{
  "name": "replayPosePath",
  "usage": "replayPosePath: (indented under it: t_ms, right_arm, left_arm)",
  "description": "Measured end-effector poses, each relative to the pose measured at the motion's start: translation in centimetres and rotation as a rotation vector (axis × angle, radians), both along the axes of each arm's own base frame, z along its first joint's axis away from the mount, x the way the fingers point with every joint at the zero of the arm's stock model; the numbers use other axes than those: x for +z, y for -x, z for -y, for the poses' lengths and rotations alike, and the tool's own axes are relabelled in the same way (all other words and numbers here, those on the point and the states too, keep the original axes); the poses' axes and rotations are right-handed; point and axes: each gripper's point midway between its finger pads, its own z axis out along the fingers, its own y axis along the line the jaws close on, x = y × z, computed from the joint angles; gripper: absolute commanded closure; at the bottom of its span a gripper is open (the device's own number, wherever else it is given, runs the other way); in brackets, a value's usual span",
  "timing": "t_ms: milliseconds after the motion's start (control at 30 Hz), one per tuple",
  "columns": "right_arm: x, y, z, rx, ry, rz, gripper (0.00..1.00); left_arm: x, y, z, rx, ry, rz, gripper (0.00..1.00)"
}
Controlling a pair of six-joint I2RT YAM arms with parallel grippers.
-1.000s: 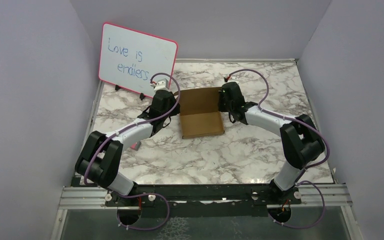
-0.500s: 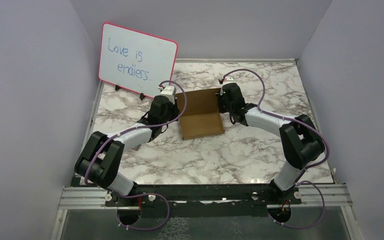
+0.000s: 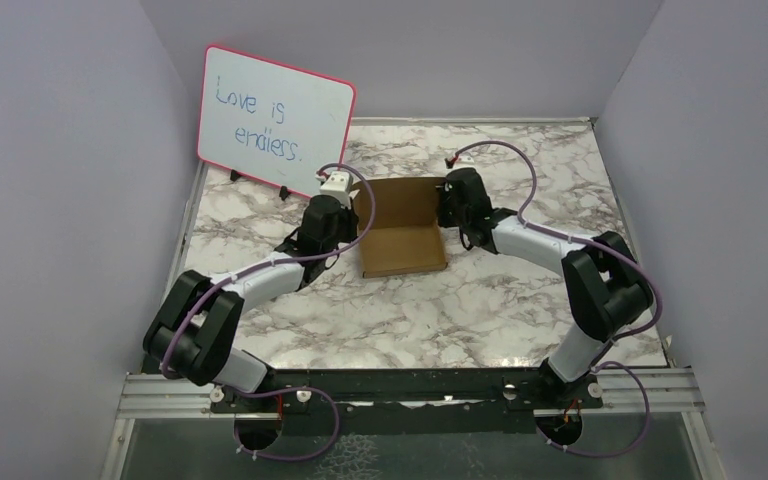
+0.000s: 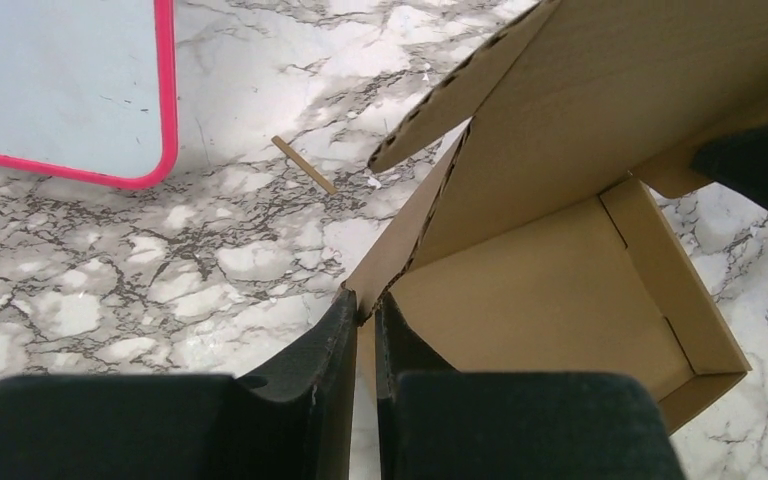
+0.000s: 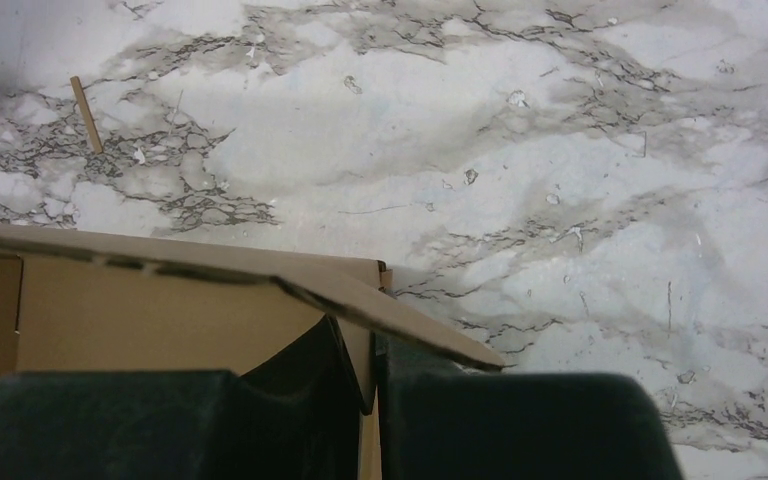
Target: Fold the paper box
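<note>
The paper box (image 3: 402, 228) is a brown cardboard box, partly folded, in the middle of the marble table; its back panel stands raised. My left gripper (image 3: 352, 213) is shut on the box's left side wall, which shows pinched between the black fingers in the left wrist view (image 4: 365, 310), with the box's inside (image 4: 540, 290) to the right. My right gripper (image 3: 444, 208) is shut on the box's right side wall, clamped between its fingers in the right wrist view (image 5: 365, 355), under a tilted flap (image 5: 260, 272).
A pink-framed whiteboard (image 3: 275, 118) with blue writing stands at the back left, close behind the left wrist. A small wooden sliver (image 4: 303, 164) lies on the marble behind the box. Grey walls close in both sides and the back.
The left gripper has moved right and closed in on the box's left wall. The box's back panel was already raised; the box looks about as wide as before.
</note>
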Motion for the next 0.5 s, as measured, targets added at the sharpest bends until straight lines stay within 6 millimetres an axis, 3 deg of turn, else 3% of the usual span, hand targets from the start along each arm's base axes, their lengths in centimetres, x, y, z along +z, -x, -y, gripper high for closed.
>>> replayPosePath:
  t_ms: [167, 500]
  right_arm:
    - [0.0, 0.4, 0.3, -0.071, -0.029, -0.012, 0.87]
    - [-0.2, 1.4, -0.1, -0.198, -0.032, -0.016, 0.86]
  left_arm:
    - [0.2, 0.1, 0.6, 0.054, -0.001, 0.016, 0.89]
    - [-1.5, -0.5, 0.7, 0.213, -0.076, 0.021, 0.89]
